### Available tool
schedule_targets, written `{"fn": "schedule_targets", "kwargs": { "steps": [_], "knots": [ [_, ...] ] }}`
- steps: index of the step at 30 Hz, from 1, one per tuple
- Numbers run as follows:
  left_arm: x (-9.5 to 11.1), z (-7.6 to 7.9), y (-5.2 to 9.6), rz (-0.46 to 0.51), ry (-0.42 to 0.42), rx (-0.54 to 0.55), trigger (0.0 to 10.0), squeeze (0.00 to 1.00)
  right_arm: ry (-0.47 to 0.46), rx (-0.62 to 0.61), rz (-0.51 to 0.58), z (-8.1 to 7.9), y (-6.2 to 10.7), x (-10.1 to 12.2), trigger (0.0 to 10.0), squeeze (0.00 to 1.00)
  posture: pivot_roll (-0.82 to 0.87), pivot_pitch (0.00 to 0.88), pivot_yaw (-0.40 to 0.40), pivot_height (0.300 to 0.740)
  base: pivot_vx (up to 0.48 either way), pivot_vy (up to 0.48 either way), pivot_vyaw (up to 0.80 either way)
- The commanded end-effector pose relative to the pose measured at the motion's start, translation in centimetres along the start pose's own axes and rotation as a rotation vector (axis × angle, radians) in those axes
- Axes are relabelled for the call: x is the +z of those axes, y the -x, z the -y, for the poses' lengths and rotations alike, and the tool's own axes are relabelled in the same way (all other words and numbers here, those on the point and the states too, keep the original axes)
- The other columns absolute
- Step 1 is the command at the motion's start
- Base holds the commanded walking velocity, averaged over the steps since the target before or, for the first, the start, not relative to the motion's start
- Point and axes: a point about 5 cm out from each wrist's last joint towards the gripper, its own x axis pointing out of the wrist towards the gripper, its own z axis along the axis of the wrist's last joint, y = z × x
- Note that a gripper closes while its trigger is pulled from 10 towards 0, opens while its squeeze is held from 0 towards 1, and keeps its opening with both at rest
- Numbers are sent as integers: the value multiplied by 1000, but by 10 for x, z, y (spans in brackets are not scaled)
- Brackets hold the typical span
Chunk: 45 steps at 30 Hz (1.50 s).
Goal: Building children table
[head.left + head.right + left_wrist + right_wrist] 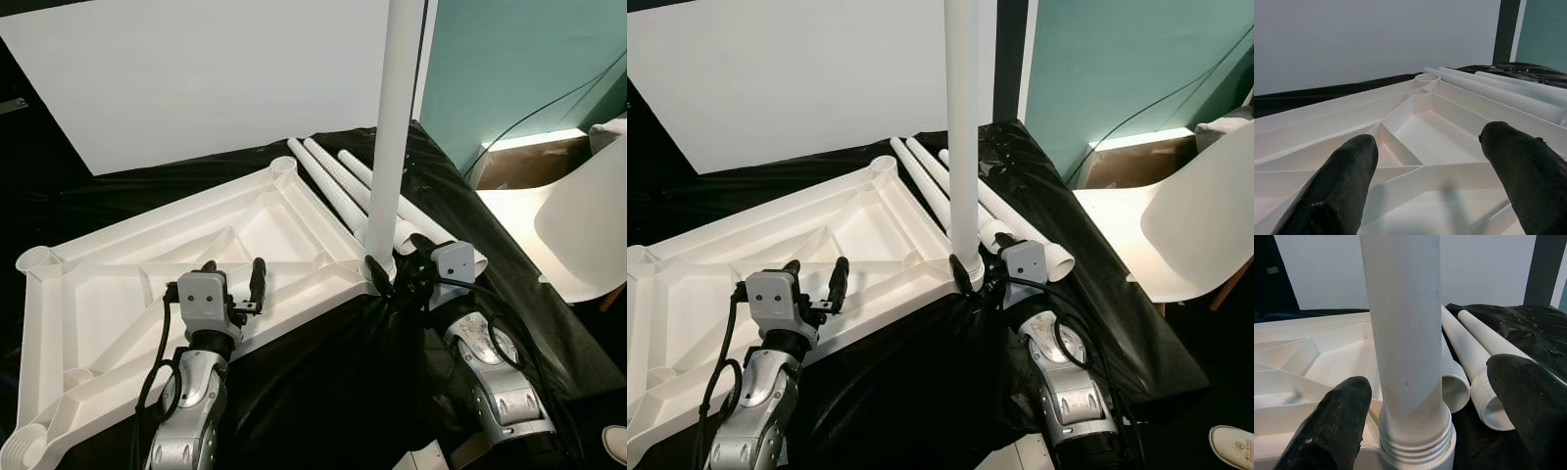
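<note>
A tall white plastic leg tube (962, 127) stood upright in the corner socket of the overturned white ribbed tabletop (754, 255), the right pincer (972, 277) at its base, fingers apart around it.

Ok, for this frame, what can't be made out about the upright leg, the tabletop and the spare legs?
- Upright leg: top cut off by the eye views' upper edge. How far it is screwed into the corner socket can't be told.
- Tabletop: its near-left corner runs off the eye views' edge; the left gripper covers part of the near rim.
- Spare legs: the upright leg and right gripper overlap them, hiding parts.
</note>
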Motion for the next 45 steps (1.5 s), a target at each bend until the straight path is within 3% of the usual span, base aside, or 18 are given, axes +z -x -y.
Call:
{"fn": "schedule_targets", "kwargs": {
  "steps": [1,17,22,31,45],
  "knots": [
    [1,-1,2,4,-16,0,10000,0,-18,2,-14,-2,2,-3,10000,0,-7,0,67,740,0,0,0],
    [-1,0,3,-5,-14,-19,10000,0,-14,6,-15,-2,1,-3,10000,0,-4,0,64,740,0,0,0],
    [-2,5,9,-10,38,-25,10000,0,-6,-5,16,-2,2,5,10000,0,-3,0,60,740,0,0,0],
    [-4,10,13,-17,54,-23,10000,0,-5,-43,31,3,7,10,10000,0,-4,0,60,740,0,0,0],
    [-2,8,15,-3,60,-1,10000,0,8,-69,-41,7,18,-7,10000,0,-1,0,51,740,0,0,0]
  ]
}}
